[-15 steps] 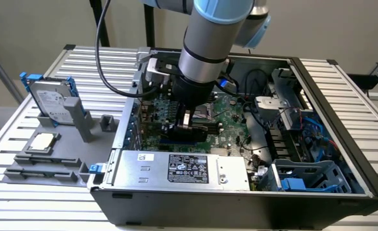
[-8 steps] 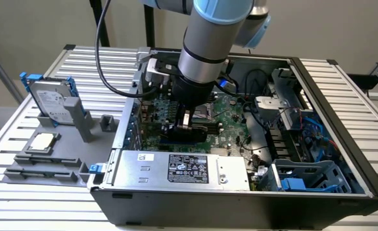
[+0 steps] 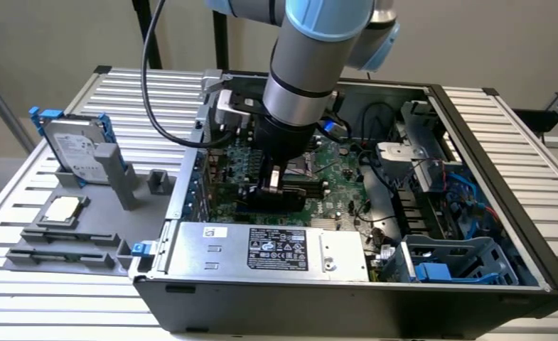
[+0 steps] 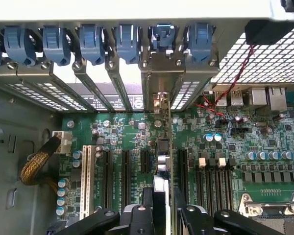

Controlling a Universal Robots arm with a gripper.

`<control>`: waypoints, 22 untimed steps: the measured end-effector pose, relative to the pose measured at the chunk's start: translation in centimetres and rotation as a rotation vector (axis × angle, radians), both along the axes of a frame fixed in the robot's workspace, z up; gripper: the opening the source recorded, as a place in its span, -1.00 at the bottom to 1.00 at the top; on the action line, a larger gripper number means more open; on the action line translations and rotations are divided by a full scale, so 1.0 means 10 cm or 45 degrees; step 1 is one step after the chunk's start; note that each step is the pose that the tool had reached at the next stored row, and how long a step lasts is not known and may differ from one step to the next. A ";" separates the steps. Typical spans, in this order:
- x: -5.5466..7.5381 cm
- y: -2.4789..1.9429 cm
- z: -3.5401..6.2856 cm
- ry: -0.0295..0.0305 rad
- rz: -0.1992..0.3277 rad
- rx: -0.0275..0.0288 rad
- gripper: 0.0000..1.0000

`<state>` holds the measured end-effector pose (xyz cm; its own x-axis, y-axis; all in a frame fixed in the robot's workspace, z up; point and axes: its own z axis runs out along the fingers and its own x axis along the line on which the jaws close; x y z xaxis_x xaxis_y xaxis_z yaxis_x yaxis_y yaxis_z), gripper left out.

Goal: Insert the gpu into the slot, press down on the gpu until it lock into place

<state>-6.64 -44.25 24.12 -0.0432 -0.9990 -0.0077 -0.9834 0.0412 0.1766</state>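
1. The robot arm [image 3: 303, 78] reaches down from the top middle of the exterior view into an open computer case [image 3: 355, 298].
2. The gripper [image 3: 271, 186] sits low over the green motherboard [image 3: 340, 174], near the middle of the exterior view.
3. The fingers [image 4: 137, 220] are part open around the gpu [image 4: 162, 161], one on each side of it.
4. In the wrist view the gpu is seen edge-on. It is a thin card standing upright, running from the bottom middle of the frame up to the metal bracket [image 4: 159, 73] near the top.
5. The gpu stands in line with the rows of long card slots [image 4: 125, 174] on the board. The slot right under it is hidden by the card, so I cannot tell how deep it sits.
6. A white slot [image 4: 86, 181] is at the lower left of the wrist view.
7. Blue clips [image 4: 93, 41] line the top of the wrist view.
8. A silver power supply box [image 3: 269, 249] lies at the bottom middle of the exterior view.
9. A hard drive [image 3: 74, 149] stands on the desk [image 3: 42, 284] at the left of the exterior view.
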 end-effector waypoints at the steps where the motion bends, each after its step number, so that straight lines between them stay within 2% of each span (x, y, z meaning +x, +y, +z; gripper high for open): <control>1: 0.00 0.000 -0.005 0.0004 0.001 -0.0004 -0.47; 5: 0.00 0.000 -0.010 0.0015 0.003 -0.0008 -0.47; 8: 0.00 0.002 0.003 0.0017 0.002 0.0016 -0.46; 9: 0.00 0.001 0.027 0.0018 0.002 0.0005 -0.35; 11: 0.00 0.000 0.087 0.0021 0.003 0.0001 -0.35; 19: -0.02 0.001 0.439 0.0024 0.006 -0.0020 -0.35; 21: -0.04 0.001 0.488 0.0016 0.006 -0.0026 -0.35; 22: -0.05 0.002 0.493 -0.0011 0.006 -0.0026 -0.35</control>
